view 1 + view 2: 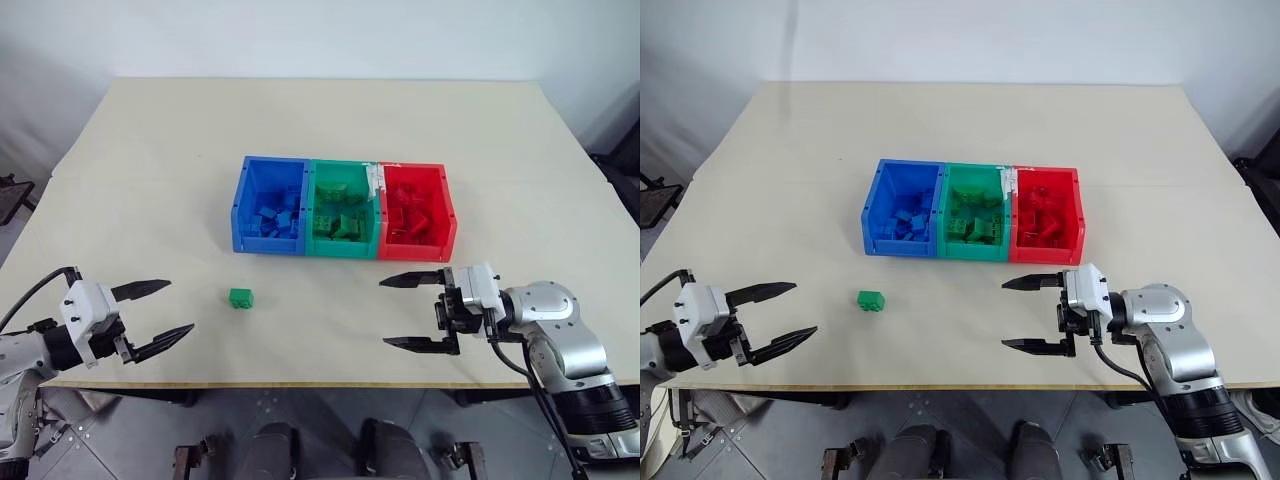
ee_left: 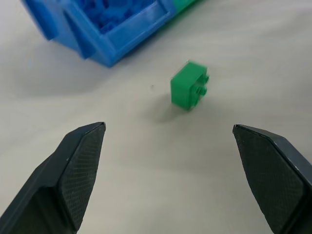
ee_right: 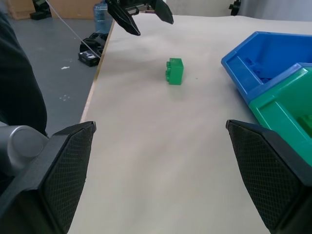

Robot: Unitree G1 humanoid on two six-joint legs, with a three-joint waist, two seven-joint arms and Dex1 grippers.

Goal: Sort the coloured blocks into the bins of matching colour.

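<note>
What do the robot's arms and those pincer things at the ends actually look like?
Each arm is rounded silver-grey metal with black joints and black cables running alongside. The left gripper and right gripper each have a white boxy block at the wrist and two long, tapered black fingers whose inner faces carry a fine cross-hatched texture.

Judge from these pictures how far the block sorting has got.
Nearly done: the blue bin, green bin and red bin each hold blocks of their own colour. Nothing is in hand; the left gripper and right gripper are open. Left: one green block on the table.
</note>
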